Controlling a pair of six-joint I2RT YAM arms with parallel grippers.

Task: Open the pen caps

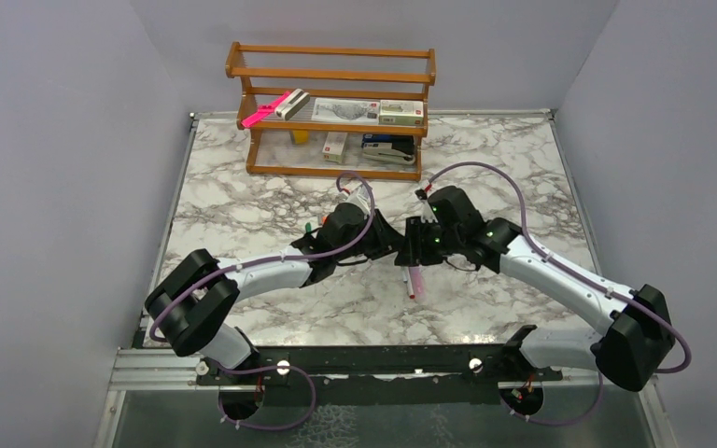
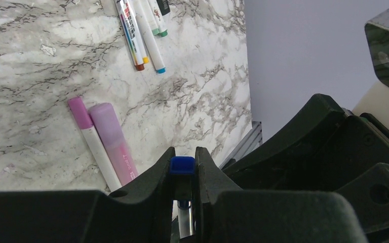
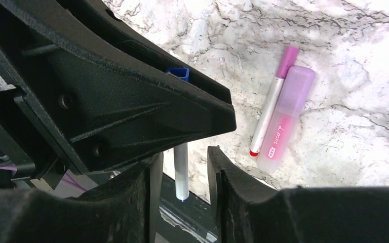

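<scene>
Left fingers (image 2: 158,174) clamp blue cap (image 2: 182,165), right fingers (image 3: 222,174) gape around barrel (image 3: 181,172); highlighter (image 3: 286,119) print unreadable.

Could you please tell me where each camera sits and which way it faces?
Top external: above, behind left arm and right arm, both visible, looking down on table and shelf.
Left wrist: looks along its fingers, clamped on the blue cap.
Right wrist: looks past its fingers at the white barrel.
Both wrists share the lilac marker.

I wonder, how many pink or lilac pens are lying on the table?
2: a lilac-capped marker and a pink highlighter lie side by side on the table; others may be hidden.
</scene>
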